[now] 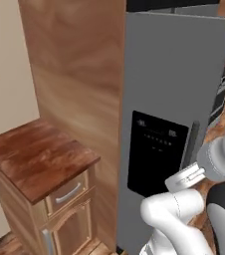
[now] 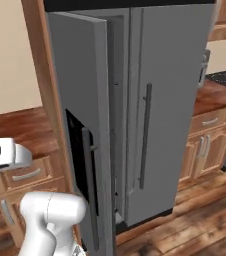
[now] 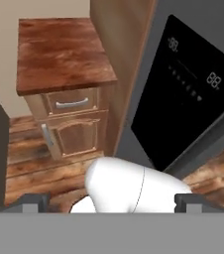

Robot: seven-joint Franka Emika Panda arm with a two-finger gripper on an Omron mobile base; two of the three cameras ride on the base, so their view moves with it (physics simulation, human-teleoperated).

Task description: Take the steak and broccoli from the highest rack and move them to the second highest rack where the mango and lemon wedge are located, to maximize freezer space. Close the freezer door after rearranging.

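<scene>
I see one freezer (image 2: pixel 175 100) with two doors; the freezer door (image 2: pixel 82 125) on the left stands ajar, its single bar handle (image 2: pixel 89 185) dark. Its black panel (image 3: pixel 188 89) carries two pale displays — the digits on both read 88. One wooden cabinet (image 1: pixel 40 174) stands left. My gripper (image 3: pixel 106 201) sits spread wide, empty.

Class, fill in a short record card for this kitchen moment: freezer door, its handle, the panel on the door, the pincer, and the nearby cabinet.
freezer door: partly open, swung a little out from the cabinet
door handle: long dark vertical bar
dispenser panel: black, on the door's outer face
pincer: open, holding nothing, facing the door's front
wooden drawer cabinet: left of the freezer, drawer and door shut
</scene>
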